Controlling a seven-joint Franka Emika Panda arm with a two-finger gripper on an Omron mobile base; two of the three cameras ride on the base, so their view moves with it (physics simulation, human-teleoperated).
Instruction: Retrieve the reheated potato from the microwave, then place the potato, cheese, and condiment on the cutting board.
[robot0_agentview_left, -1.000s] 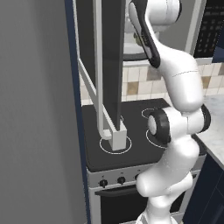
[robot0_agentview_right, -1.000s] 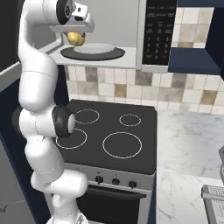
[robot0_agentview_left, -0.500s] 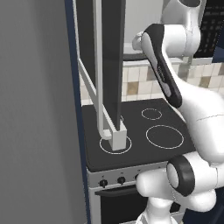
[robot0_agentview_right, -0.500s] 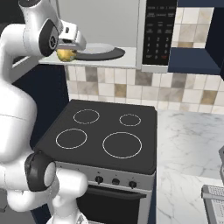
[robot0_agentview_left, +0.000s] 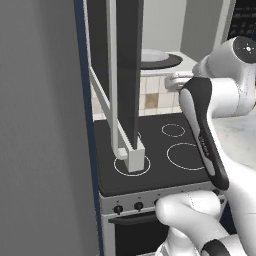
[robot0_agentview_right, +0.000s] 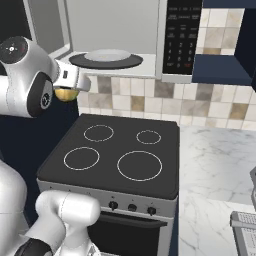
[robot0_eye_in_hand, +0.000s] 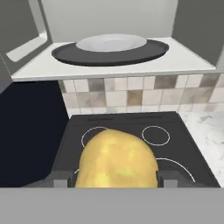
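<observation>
Below me sits the stove (robot0_agentview_right: 115, 150), its flat black top marked with four white burner rings and a row of dark knobs (robot0_agentview_right: 131, 207) along its pale front edge. Behind it I see a wall of beige, grey and brown tiles (robot0_agentview_right: 150, 97). To the stove's right a marbled white countertop (robot0_agentview_right: 215, 170) spreads out, and a dark blue cabinet (robot0_agentview_right: 220, 67) hangs above it. A tall grey panel (robot0_agentview_left: 40, 130) with a blue edge stands left of the stove.
</observation>
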